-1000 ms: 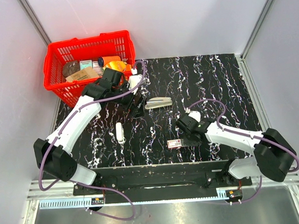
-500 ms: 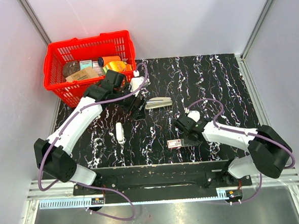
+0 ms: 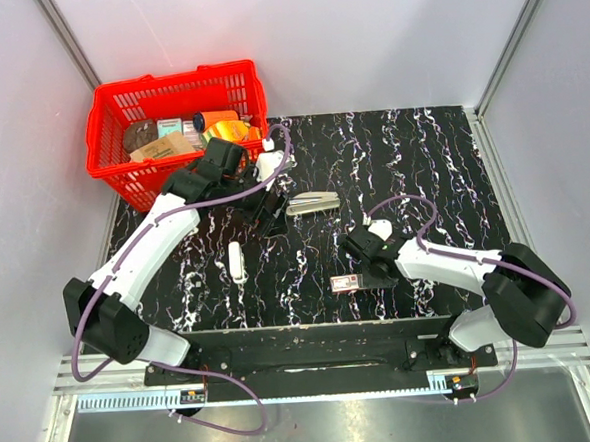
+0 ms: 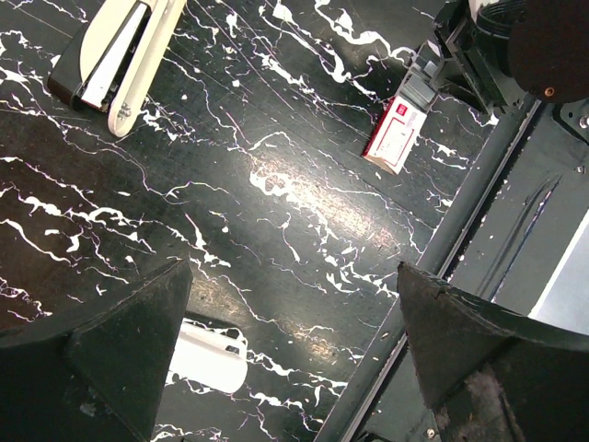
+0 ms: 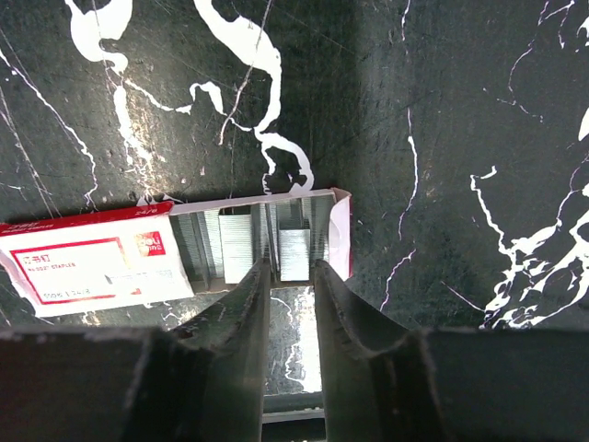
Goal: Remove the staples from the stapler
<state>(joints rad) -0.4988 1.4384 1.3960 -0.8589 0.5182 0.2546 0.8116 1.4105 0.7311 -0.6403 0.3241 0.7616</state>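
The cream-and-black stapler (image 3: 312,202) lies on the black marbled table, seen again at the top left of the left wrist view (image 4: 115,51). My left gripper (image 3: 268,215) hovers just left of it, open wide and empty (image 4: 294,368). A red-and-white staple box (image 3: 346,282) lies near the front edge with its tray slid out. In that tray lie several silver staple strips (image 5: 294,253). My right gripper (image 5: 292,272) has its tips at the tray's edge, parted narrowly. Bare table shows through the gap between them, and one strip sits just ahead of the tips.
A red basket (image 3: 174,128) full of items stands at the back left, close behind the left arm. A short white bar (image 3: 236,262) lies left of centre, also under the left gripper (image 4: 207,354). The table's front rail (image 4: 460,230) runs beside the staple box.
The right gripper's jaws have parted slightly at the staple box, and its arm has edged a little left. The left arm has barely moved.
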